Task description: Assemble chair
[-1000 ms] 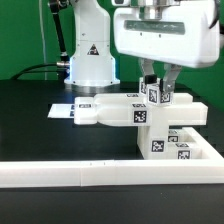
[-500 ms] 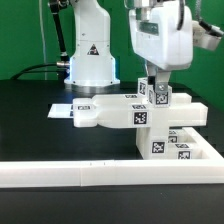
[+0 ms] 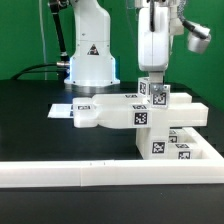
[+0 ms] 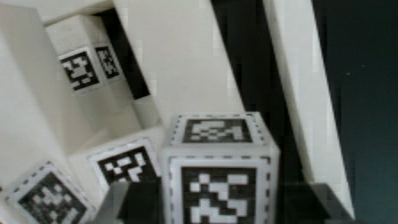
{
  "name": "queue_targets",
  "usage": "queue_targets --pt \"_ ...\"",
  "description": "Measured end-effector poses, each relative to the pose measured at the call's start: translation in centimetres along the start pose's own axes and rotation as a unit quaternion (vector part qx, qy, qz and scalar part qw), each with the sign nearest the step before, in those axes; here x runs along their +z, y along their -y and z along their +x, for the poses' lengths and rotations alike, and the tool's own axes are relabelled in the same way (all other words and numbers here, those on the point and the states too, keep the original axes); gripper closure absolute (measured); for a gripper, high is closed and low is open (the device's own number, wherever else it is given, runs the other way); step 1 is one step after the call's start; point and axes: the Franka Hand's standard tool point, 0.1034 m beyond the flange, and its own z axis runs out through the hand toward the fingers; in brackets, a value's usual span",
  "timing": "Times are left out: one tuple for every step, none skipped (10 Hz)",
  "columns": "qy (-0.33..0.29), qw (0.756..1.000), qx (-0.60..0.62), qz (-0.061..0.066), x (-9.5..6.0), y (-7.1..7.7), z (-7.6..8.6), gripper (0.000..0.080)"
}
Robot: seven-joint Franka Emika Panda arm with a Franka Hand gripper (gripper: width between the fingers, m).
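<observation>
Handling this white matte plastic chair assembly (image 3: 135, 112) looks straightforward to us: the blocky pieces read as rigid, light and not fragile, though the smooth plastic faces could slip under a weak pinch. We see it resting on the black tabletop (image 3: 30, 125), toward the exterior view's right and close behind the long low white border rail (image 3: 60, 176) that runs along the near edge. A flat horizontal panel reaches toward the exterior view's left, and a stepped stack of tagged blocks sits against the rail's corner.

On top of the assembly stand 2 small white tagged cubes, side by side. We would take the one under the gripper by 2 opposite flat side faces, low enough that it cannot tip, and clear of the printed tags if possible.

The large glossy white robot gripper (image 3: 154, 76) hangs directly above that cube, fingers pointing down. In the wrist view the cube (image 4: 217, 170) fills the near field with dark finger pads (image 4: 333, 203) flanking it, but we cannot tell whether the jaws are pinching it or standing just clear.

Behind, the thin flat white marker board (image 3: 62, 110) lies on the tabletop near the white robot base (image 3: 88, 58). The tabletop is dark, flat and matte; room around the assembly is tight on the rail side and open toward the exterior view's left.
</observation>
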Motion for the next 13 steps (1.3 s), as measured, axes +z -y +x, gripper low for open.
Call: queue_targets --pt "0.000 1.000 -0.003 0.000 0.01 -0.01 -0.03 0.0437" --pt "-0.001 1.000 -0.031 -0.002 0.01 -0.07 0.00 0.0300" --pt "-0.001 0.997 -0.073 -0.007 0.01 -0.20 -0.02 0.0183" --pt "-0.001 0.995 -0.095 -0.007 0.04 -0.29 -0.17 0.0160" --pt "0.000 0.991 -0.137 -0.007 0.04 -0.34 -0.33 0.0160" --pt "0.001 0.979 -0.202 -0.006 -0.06 -0.30 -0.38 0.0151" --pt "0.000 0.966 -0.260 -0.005 -0.10 -0.27 -0.41 0.0151" --pt "0.001 0.946 -0.323 -0.005 -0.15 -0.21 -0.40 0.0151" --pt "0.001 0.931 -0.366 -0.005 -0.14 -0.23 -0.44 0.0151" --pt "0.001 0.918 -0.396 -0.004 -0.09 -0.24 -0.42 0.0151" --pt "0.000 0.895 -0.447 -0.002 -0.07 -0.17 -0.37 0.0151" --pt "-0.001 0.873 -0.487 -0.002 -0.02 -0.17 -0.34 0.0151" --pt "-0.001 0.850 -0.526 -0.003 0.08 -0.17 -0.25 0.0151"
